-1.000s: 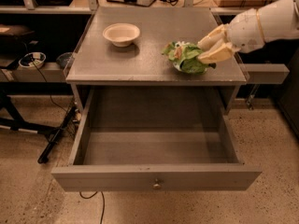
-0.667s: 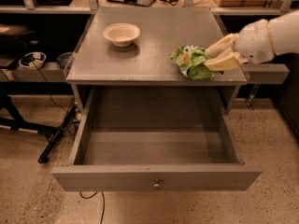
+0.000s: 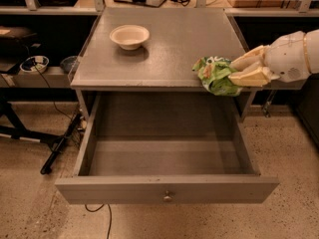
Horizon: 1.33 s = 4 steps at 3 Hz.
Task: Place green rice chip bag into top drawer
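Observation:
The green rice chip bag is crumpled and held at the front right edge of the cabinet top, partly past the edge and above the drawer's back right corner. My gripper, with cream fingers on a white arm coming in from the right, is shut on the bag's right side. The top drawer is pulled fully open below; it is grey with a small brass knob on its front panel, and its inside is bare.
A cream round bowl stands at the back left of the cabinet top. Shelves with cables and small bowls lie to the left. A black stand leg rests on the speckled floor at the left.
My gripper has carried the bag forward and to the right, from over the cabinet top to its front right edge.

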Available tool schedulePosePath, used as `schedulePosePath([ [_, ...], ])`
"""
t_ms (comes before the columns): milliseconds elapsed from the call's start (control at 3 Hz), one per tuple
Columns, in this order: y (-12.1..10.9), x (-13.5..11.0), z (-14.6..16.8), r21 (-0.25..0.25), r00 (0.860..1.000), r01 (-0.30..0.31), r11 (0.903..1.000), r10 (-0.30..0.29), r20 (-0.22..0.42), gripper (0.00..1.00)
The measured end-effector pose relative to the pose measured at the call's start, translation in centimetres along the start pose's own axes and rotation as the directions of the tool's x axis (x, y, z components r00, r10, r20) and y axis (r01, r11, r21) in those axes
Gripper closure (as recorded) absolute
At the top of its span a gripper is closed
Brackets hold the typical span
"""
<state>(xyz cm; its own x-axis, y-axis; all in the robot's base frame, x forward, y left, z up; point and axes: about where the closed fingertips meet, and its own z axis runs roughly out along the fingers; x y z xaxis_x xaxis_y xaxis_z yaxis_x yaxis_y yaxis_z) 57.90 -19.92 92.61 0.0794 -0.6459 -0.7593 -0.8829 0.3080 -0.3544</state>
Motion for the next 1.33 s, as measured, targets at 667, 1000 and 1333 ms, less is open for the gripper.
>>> schedulePosePath([
  [667, 0.8, -0.9, 0.4, -0.027, 0.999, 0.033, 0.9991, -0.033, 0.006, 1.00],
  [1000, 3.0, -3.2, -0.7, 0.006, 0.997, 0.069, 0.9976, -0.069, 0.028, 1.00],
  [1333, 8.0, -2.8, -2.7, 0.108, 0.999, 0.030, 0.9937, -0.032, 0.015, 1.00],
])
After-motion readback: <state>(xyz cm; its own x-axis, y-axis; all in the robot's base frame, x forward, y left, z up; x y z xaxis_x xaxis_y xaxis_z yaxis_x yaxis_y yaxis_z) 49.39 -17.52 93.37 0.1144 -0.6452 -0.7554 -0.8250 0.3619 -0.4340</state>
